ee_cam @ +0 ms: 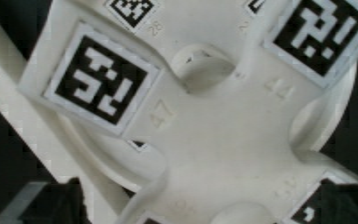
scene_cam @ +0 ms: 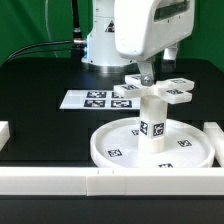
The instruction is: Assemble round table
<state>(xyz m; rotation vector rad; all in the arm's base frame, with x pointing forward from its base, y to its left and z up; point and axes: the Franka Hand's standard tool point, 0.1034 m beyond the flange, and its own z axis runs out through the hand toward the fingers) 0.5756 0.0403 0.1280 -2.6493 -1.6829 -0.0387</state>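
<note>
Rails [scene_cam: 60,182] of white plastic lay nearest on the black desk [scene_cam: 40,85]. Behind them, the rimmed round disc [scene_cam: 97,148] carried the upright cylindrical leg [scene_cam: 152,128], capped by the tagged cross-shaped piece [scene_cam: 157,94]. Arm [scene_cam: 140,30] hung vertically above, fingers [scene_cam: 147,71] at the cross's centre; they were spread, not pinching.

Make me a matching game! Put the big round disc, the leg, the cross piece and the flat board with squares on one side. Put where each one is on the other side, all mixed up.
Things:
1. round disc
2. leg
3. cross-shaped piece
4. marker board

Places:
A. at the top of the leg, just under the gripper
B. flat on the black table, beyond the disc
C. upright in the middle of the disc
D. lying right behind the front white rail

Pairs: 1-D, 2-C, 3-A, 4-B
</note>
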